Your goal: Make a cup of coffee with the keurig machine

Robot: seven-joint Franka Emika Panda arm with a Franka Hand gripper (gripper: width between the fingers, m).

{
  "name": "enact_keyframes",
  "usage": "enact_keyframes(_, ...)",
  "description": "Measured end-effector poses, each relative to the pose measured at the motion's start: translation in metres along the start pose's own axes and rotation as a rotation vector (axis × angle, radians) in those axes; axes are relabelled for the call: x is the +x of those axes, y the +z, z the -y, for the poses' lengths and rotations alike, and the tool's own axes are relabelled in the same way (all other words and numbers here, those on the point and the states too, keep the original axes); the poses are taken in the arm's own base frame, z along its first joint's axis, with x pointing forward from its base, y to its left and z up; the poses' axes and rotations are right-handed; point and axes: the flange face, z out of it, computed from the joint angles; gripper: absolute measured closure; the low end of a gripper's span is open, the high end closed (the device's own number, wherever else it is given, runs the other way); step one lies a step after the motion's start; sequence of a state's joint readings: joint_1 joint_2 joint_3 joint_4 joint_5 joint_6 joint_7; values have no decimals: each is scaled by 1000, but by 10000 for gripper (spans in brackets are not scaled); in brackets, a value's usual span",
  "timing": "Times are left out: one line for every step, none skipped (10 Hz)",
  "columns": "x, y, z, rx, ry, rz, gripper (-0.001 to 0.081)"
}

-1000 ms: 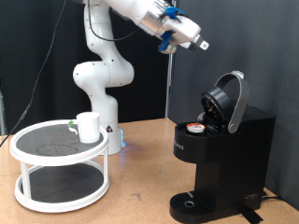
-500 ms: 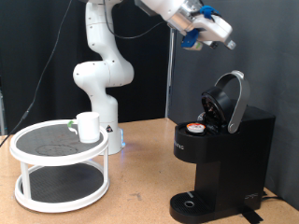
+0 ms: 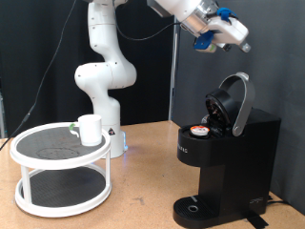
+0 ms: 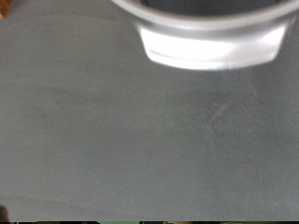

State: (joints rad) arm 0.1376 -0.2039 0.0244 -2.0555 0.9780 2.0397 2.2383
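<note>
Moved my fingers (image 3: pixel 238 42) rightward, high above the keurig machine (image 3: pixel 227 153); lid up, pod (image 3: pixel 199 131) seated. Finger spacing: wide open.

cup: plain white mug (image 3: pixel 90 130), upright on the top tier of a round white two-tier stand, at the exterior view's left.
keurig machine: boxy matte black brewer (image 3: pixel 229 162) on the table at the exterior view's right; rounded lid hinged up and open, a small pod seated in the holder, round drip tray bare.
</note>
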Motion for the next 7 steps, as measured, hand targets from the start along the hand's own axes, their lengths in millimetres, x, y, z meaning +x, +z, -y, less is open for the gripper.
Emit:
enact_keyframes(-6, 12, -6, -9, -2, -19, 72)
enact_keyframes(-13, 24, -12, -1, -2, -37, 72)
enact_keyframes(-18, 37, -17, 15, -4, -57, 72)
enact_keyframes(-23, 47, -23, 30, -12, -71, 72)
enact_keyframes(-26, 56, -26, 41, -19, -87, 72)
enact_keyframes(-27, 62, -28, 54, -26, -111, 72)
enact_keyframes(-27, 69, -28, 64, -28, -135, 72)
